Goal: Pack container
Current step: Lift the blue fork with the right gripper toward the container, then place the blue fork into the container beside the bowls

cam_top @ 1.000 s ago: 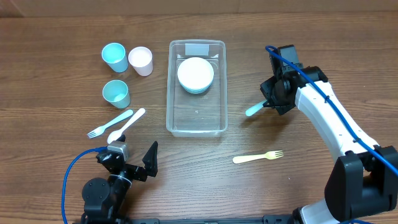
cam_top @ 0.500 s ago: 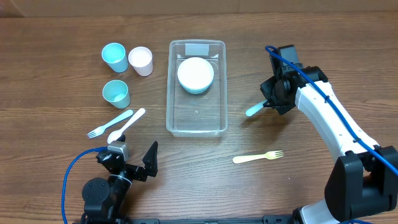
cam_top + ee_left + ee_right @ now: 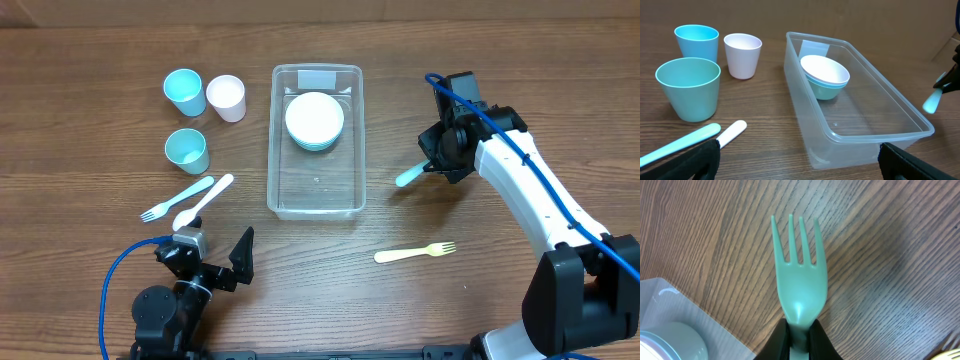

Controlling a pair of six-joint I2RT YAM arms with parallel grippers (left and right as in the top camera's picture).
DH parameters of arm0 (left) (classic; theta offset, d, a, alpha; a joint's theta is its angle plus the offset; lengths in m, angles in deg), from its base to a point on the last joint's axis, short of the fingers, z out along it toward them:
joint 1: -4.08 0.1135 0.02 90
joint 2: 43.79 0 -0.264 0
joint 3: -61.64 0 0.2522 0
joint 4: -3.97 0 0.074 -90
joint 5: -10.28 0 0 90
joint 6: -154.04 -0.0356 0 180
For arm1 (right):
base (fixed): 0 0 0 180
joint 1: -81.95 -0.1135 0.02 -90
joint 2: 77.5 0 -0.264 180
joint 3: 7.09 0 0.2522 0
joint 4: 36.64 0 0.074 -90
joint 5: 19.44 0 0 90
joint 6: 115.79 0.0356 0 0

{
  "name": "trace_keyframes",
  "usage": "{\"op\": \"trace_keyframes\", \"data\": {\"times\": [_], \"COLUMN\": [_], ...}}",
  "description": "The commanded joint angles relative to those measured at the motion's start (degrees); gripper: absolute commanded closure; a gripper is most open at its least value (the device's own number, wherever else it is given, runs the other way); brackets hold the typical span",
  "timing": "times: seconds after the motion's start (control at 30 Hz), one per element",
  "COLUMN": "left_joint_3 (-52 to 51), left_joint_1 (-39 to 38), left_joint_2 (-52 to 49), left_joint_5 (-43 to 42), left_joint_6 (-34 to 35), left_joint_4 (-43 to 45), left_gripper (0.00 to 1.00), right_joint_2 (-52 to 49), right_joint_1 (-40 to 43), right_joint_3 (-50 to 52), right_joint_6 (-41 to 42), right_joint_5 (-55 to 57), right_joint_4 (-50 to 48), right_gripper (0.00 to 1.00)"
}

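The right gripper (image 3: 430, 168) clamps its jaws on the handle of a teal fork (image 3: 800, 287) above the wooden table (image 3: 480, 280), just right of the clear container (image 3: 270, 150). The container sits mid-table, label end away from the robot, with stacked bowls (image 3: 314, 120) in that end. The left gripper (image 3: 217, 252) hovers near the table's front edge, jaws spread wide and holding nothing. Three cups (image 3: 187, 150) stand left of the container; a cream fork (image 3: 415, 253) lies near its right front corner.
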Motion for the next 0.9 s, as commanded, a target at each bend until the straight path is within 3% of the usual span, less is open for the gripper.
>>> {"op": "trace_keyframes", "data": {"times": [0.0, 0.37, 0.57, 0.63, 0.87], "left_joint_3": [-0.22, -0.22, -0.22, -0.22, -0.22], "left_joint_1": [0.22, 0.22, 0.22, 0.22, 0.22], "left_joint_2": [0.37, 0.37, 0.37, 0.37, 0.37], "left_joint_5": [-0.63, -0.63, -0.63, -0.63, -0.63], "left_joint_6": [0.79, 0.79, 0.79, 0.79, 0.79], "left_joint_4": [0.17, 0.17, 0.17, 0.17, 0.17], "left_gripper": [0.00, 0.00, 0.00, 0.00, 0.00], "right_joint_2": [1.77, 2.08, 2.10, 2.16, 1.07], "right_joint_1": [0.15, 0.15, 0.04, 0.00, -9.35], "right_joint_3": [-1.92, -4.15, -20.11, -23.74, -24.92], "right_joint_6": [-2.32, -7.02, -22.97, -30.86, -55.65], "right_joint_5": [0.83, 0.57, -0.02, -7.63, -15.15], "right_joint_4": [-1.14, -1.05, 7.69, 8.26, 5.25], "right_gripper": [0.96, 0.96, 0.96, 0.96, 0.96]}}
